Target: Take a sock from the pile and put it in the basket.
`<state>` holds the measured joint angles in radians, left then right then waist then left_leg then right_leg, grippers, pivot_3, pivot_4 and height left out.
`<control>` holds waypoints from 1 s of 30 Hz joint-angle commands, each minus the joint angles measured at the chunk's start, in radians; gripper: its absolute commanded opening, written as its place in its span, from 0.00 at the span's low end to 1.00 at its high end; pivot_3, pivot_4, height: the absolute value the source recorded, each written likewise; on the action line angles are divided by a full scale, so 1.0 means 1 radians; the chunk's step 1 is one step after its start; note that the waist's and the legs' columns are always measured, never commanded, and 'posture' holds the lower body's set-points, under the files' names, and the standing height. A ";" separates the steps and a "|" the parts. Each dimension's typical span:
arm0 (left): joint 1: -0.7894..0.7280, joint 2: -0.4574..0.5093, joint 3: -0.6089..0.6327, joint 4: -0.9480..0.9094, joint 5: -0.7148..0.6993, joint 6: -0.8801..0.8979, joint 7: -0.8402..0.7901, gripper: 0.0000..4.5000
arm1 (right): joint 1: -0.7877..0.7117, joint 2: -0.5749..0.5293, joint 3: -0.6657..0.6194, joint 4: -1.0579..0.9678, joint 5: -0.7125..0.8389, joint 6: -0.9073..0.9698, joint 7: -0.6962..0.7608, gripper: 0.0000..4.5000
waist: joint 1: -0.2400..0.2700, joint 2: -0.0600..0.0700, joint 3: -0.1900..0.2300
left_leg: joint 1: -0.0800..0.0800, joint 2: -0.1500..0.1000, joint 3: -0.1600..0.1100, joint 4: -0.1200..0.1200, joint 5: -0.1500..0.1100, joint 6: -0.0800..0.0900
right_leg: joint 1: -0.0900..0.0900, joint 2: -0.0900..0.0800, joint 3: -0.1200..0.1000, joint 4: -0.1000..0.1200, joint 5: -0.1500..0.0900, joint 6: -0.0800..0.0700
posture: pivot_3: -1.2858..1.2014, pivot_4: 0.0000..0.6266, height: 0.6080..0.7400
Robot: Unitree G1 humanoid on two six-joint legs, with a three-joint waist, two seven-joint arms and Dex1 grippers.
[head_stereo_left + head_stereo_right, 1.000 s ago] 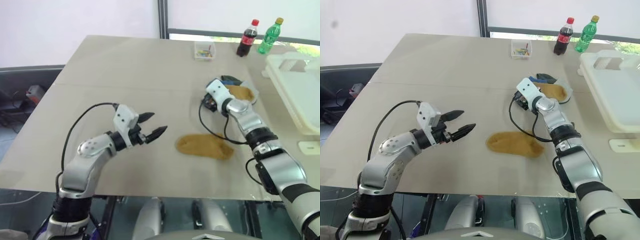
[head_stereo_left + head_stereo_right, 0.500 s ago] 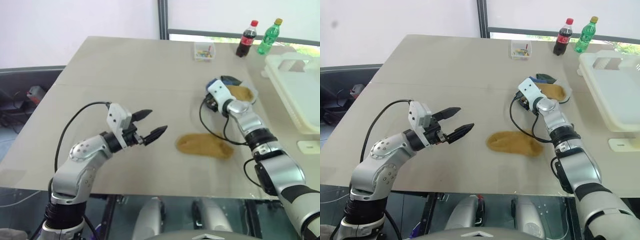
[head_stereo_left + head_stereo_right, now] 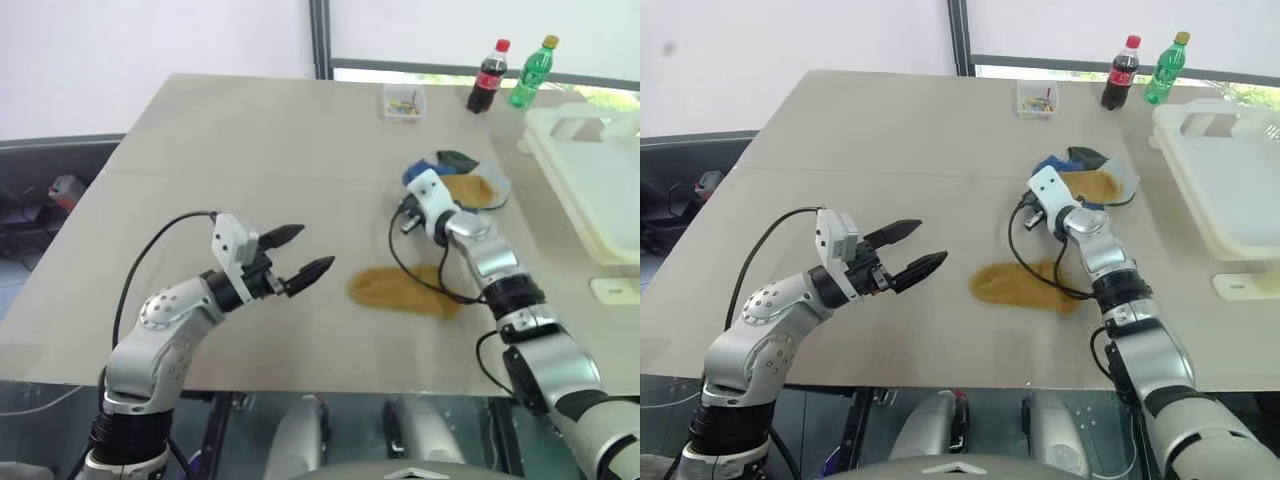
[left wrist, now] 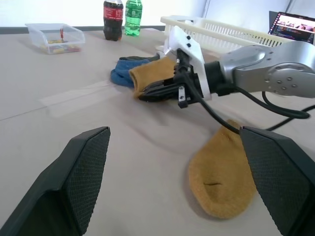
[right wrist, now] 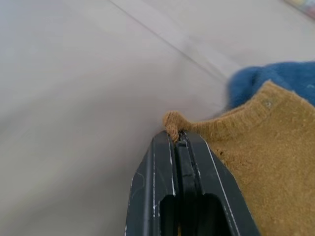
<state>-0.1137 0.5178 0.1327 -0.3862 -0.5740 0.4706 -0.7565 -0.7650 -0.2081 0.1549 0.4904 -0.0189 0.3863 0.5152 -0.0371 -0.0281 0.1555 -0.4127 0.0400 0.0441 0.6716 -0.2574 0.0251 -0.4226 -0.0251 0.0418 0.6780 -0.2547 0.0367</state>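
Our right gripper (image 5: pixel 178 140) is pinched on the cuff edge of a yellow sock (image 5: pixel 256 142) in the pile (image 3: pixel 1087 178), toward the desk's (image 3: pixel 890 130) far right. Soft, light knit: we expect it to drape and drag. The basket (image 3: pixel 1230 190) sits at the right edge, with open desk between. Left gripper (image 3: pixel 923 250) hangs spread over bare desk, near the loose sock (image 3: pixel 1025 286).

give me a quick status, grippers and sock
Right gripper shut on cuff of a yellow sock at the pile. Left gripper open, holding nothing. Basket to the right; lone sock flat on table, not in the way.
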 commanded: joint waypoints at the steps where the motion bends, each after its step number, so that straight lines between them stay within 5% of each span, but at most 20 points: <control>1: 0.003 0.005 0.045 0.025 -0.005 -0.040 -0.001 1.00 | 0.032 0.052 0.006 -0.248 0.125 0.169 0.095 0.00 | -0.005 0.000 0.000 | 0.000 0.000 0.000 0.000 0.000 0.000 | 0.000 0.000 0.000 0.000 0.000 0.000 | 0.52 0.24 1.00; 9: 0.022 0.030 0.097 0.109 0.016 -0.106 -0.025 1.00 | 0.011 0.219 -0.005 -0.397 0.287 0.353 0.094 0.00 | 0.000 0.000 0.000 | -0.001 0.000 -0.001 0.000 0.000 0.000 | -0.001 0.000 -0.002 0.000 0.000 0.000 | 0.52 0.24 1.00; 19: 0.053 0.024 0.058 0.080 0.045 -0.111 -0.002 1.00 | 0.067 0.065 0.193 -0.153 0.030 0.115 0.070 0.00 | -0.002 0.000 0.000 | 0.000 -0.002 -0.001 0.000 0.000 0.000 | 0.000 -0.002 -0.002 -0.001 0.000 0.000 | 0.52 0.24 1.00; 30: 0.008 0.018 0.013 0.083 0.057 -0.093 0.019 1.00 | -0.009 -0.007 0.211 0.170 -0.129 -0.054 -0.075 0.00 | 0.007 -0.001 -0.002 | 0.020 -0.003 -0.001 0.000 0.000 0.001 | 0.019 -0.003 -0.002 -0.001 -0.001 -0.001 | 0.52 0.24 1.00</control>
<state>-0.0835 0.5336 0.1458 -0.2666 -0.5141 0.3840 -0.7384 -0.7937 -0.1618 0.3829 0.5133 -0.0839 0.3244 0.4963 -0.0305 -0.0289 0.1539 -0.3928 0.0374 0.0433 0.6715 -0.2568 0.0261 -0.4039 -0.0280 0.0399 0.6771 -0.2558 0.0355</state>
